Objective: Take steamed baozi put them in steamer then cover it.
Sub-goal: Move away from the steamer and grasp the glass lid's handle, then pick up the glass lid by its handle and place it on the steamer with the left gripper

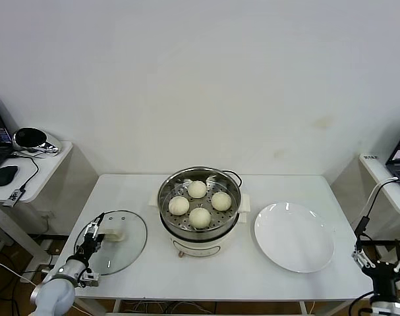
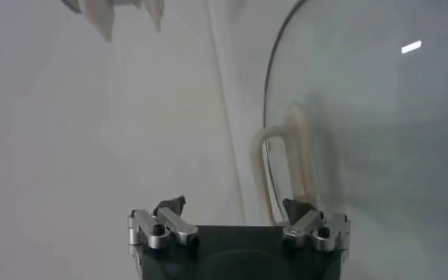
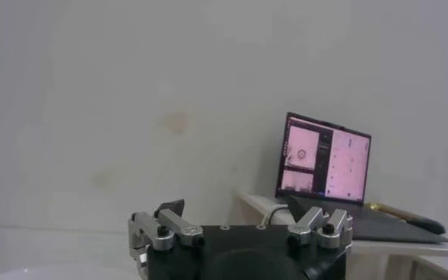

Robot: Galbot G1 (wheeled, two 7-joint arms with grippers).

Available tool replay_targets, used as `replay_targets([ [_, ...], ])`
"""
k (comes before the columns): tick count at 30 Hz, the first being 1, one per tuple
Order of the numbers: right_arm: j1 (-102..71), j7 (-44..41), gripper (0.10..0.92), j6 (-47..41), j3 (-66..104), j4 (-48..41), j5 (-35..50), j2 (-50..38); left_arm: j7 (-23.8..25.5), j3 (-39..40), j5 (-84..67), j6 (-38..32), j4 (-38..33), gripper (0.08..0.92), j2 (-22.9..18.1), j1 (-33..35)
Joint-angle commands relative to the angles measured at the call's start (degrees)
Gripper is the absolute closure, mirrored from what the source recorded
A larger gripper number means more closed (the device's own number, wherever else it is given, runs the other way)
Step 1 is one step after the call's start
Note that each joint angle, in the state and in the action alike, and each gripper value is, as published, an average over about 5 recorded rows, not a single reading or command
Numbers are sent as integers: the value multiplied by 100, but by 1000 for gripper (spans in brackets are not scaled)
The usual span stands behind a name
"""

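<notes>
The steamer (image 1: 165, 197) stands mid-table, uncovered, with several cream-white baozi (image 1: 200, 216) on its perforated tray. The cover (image 1: 124, 247), a glass lid with a cream handle (image 1: 114, 232), lies flat on the table to the steamer's left. My left gripper (image 1: 93, 236) hovers low over the lid's left edge, open, just short of the handle. The left wrist view shows the glass cover (image 2: 376, 114) and its handle (image 2: 281, 175) ahead of one finger of the open left gripper (image 2: 235, 205), nothing gripped. My right gripper (image 1: 382, 263) hangs open and empty beyond the table's right front corner, also seen as (image 3: 239, 207).
A flat white plate (image 1: 294, 237) lies right of the steamer. A side table with a mouse (image 1: 5, 174) and headset stands at the left. Another side shelf at the right carries a laptop (image 3: 326, 160). The steamer's cord runs behind it.
</notes>
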Motion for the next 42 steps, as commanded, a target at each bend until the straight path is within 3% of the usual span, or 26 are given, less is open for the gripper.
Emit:
replay_targets([
  [1,-40,28,203,19,-9,-54,-30,29,26,53,144,-56,304,207,9,-297],
  [16,-28,2,203,44,-156,-64,-64,32,-238,32,-12,-333,635,631,-61,-339],
  [24,-124,-10,203,154,-269,-86,-186,-17,-458,-111,-354,-98,-533,838,1,147],
  [28,-180,-15,203,261,-405,-110,-421,-53,-347,-219,-741,829,-1589,849,97,689],
  [34,-255,-28,203,356,-588,-31,-639,-27,279,-416,-1718,2398,-3176,849,382,1427],
  [42,-287,-39,203,421,-805,59,-844,96,1004,-239,-2496,3227,-4253,849,811,1123],
])
